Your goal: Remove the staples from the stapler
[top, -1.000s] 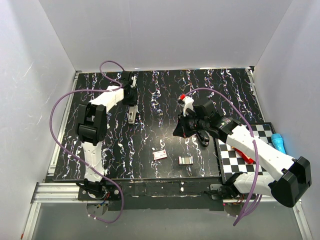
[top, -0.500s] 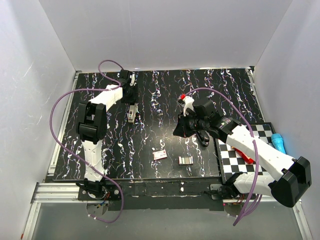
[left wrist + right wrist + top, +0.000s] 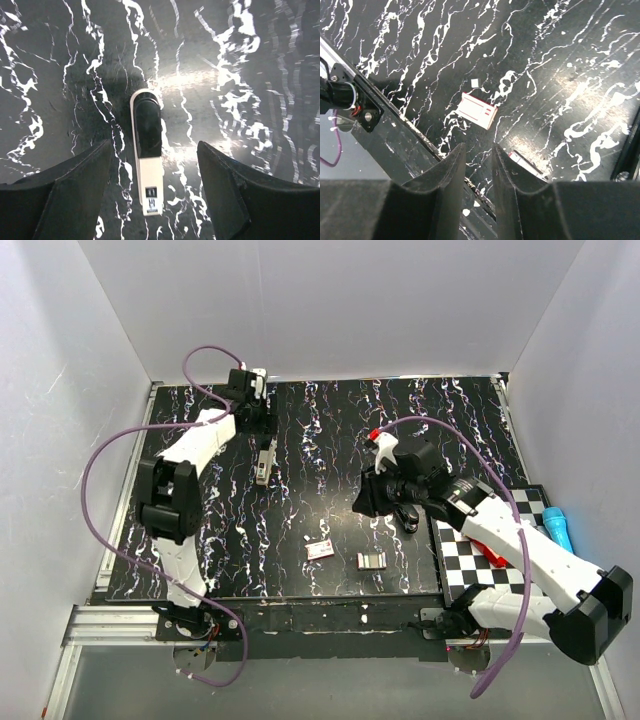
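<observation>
hovering my left gripper (image 3: 150, 200) with fingers spread wide and nothing in them, right above the stapler (image 3: 148, 150), which lies flat on the black marbled table (image 3: 330, 430) at the far left. my right gripper (image 3: 477, 170) sits nearly clenched, nothing held as far as i can tell. a small staple box (image 3: 320, 549) and a metal block, maybe staples (image 3: 371, 560), lie near the front edge. i'd judge unloading mostly left to do; can't tell if the stapler is emptied.

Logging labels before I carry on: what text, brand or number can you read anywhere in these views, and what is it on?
Stapler: a small dark mark on its white end, too blurred to read.
Small white and red box: red band along one edge, no lettering legible.
Staple strip: nothing readable.
No other text or signs are visible.
</observation>
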`<state>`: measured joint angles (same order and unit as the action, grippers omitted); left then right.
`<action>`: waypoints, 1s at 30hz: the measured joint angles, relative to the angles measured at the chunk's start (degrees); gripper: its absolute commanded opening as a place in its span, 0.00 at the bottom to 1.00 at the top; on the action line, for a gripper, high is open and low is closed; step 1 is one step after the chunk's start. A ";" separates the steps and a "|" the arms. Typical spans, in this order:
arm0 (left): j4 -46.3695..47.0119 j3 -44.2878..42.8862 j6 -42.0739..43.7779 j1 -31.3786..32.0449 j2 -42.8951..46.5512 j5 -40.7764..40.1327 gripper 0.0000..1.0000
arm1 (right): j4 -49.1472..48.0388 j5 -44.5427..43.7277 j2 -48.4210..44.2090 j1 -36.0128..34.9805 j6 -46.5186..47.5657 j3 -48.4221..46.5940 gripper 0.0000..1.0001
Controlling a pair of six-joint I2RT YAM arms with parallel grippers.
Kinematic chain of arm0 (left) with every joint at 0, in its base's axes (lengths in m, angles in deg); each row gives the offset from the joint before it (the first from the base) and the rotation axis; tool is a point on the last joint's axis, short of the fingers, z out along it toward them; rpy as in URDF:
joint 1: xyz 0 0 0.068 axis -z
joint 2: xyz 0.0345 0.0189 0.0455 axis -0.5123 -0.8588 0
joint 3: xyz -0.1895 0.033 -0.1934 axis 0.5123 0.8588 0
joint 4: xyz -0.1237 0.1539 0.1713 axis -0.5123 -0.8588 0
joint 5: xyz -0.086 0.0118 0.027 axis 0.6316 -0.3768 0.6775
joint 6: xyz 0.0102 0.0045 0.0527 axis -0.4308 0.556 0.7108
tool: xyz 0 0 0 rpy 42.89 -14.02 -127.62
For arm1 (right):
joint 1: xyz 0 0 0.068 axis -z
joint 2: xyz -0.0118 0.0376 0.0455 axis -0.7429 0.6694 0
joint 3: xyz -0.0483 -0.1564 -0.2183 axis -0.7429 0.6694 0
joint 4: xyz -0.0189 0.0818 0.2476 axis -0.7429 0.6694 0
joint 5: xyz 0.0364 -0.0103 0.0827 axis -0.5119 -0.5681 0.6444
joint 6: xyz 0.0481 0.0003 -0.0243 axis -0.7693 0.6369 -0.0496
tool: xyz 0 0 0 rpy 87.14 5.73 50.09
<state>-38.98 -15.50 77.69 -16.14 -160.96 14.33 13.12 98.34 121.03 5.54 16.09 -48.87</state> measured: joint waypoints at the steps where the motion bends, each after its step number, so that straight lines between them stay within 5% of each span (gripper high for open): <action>1: 0.07 0.48 0.26 0.00 2.08 0.28 0.69 | 0.68 -0.63 -0.72 0.00 0.13 -0.02 0.37; 13: 5.05 5.44 1.42 1.92 19.89 18.16 0.68 | 10.23 -9.75 -5.35 0.17 -0.87 -0.44 0.49; 22: 6.45 3.02 4.33 12.66 17.18 29.62 0.68 | 17.14 -17.00 -10.93 2.12 -6.47 2.38 0.43; 30: 10.67 -4.44 3.43 18.08 8.31 35.12 0.62 | 19.19 -19.74 -13.79 5.31 -11.78 8.35 0.26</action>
<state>-28.31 -19.93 81.12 1.93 -152.65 49.45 32.31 78.60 107.23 10.86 4.31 -40.52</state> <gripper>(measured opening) 0.656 0.326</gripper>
